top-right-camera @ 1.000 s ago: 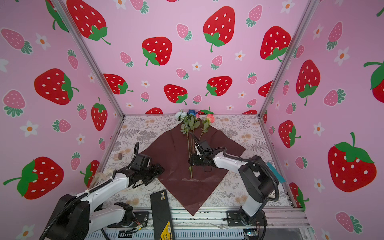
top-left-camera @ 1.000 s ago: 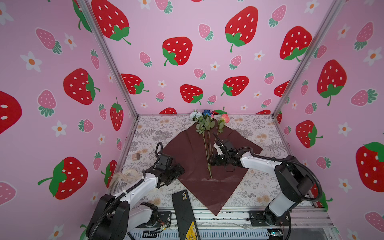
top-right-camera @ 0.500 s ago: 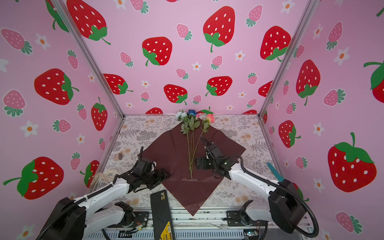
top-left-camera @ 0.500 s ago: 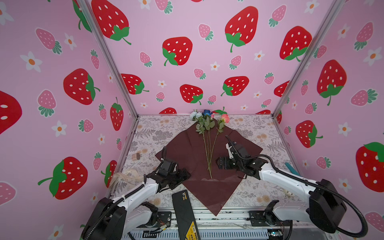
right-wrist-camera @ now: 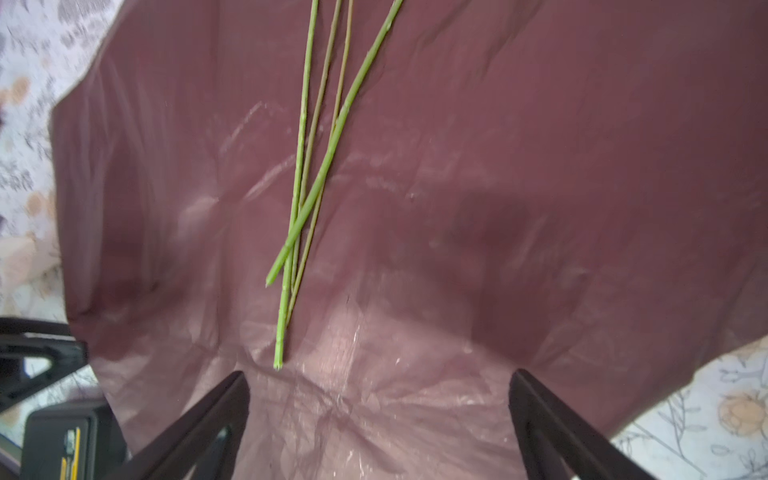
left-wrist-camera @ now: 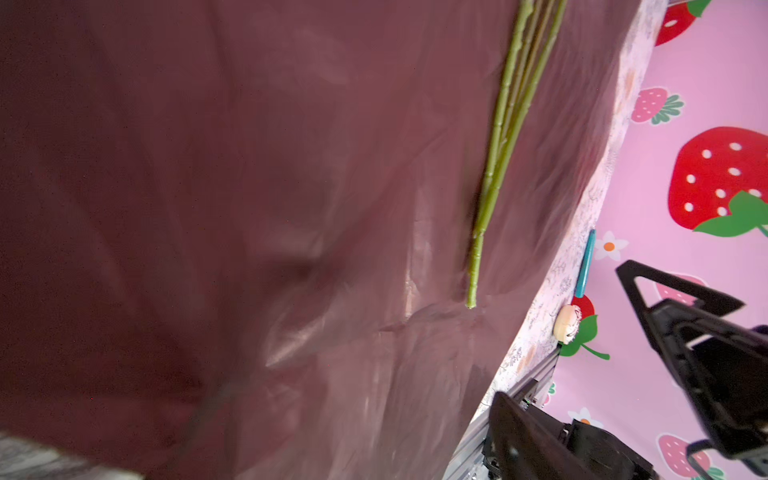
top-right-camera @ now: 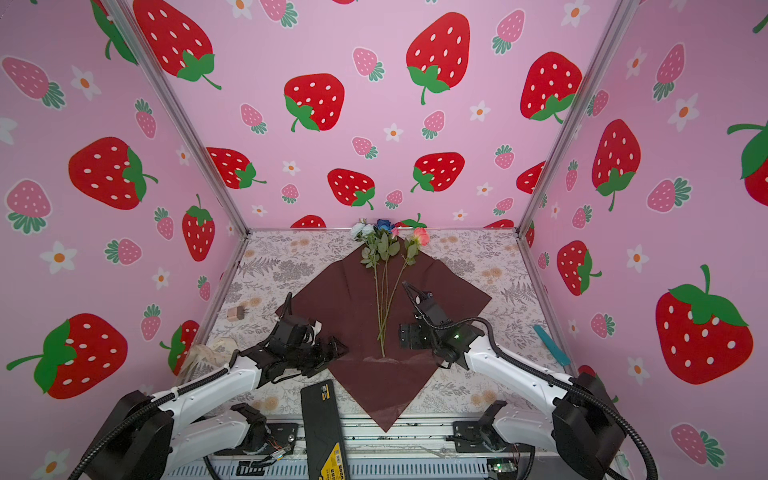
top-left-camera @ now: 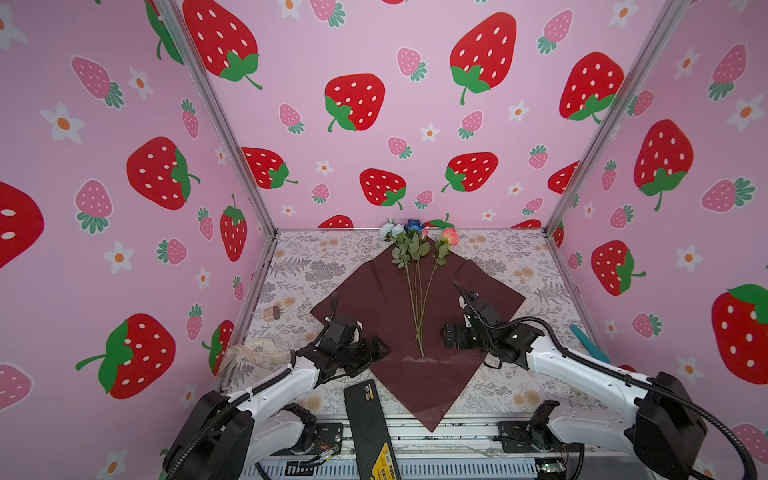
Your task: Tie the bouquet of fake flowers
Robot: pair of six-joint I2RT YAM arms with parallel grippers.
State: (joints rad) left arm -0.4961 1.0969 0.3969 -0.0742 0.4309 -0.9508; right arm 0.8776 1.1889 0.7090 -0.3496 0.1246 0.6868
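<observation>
The flowers (top-left-camera: pixel 417 291) are lying loose at centre frame on the flat wrapping paper (top-left-camera: pixel 365 299); nothing is wrapped or tied yet. The left gripper (top-left-camera: pixel 376 353) and right gripper (top-left-camera: pixel 451 336) are hovering beside the stems, jaws wide, empty.

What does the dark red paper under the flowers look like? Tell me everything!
The dark red paper is a thin, shiny, wrinkled square, spread flat like a diamond on the flowery table. Its near corner pokes past the table's front edge. The flowers lie down its middle, blooms beyond its far corner.
</observation>
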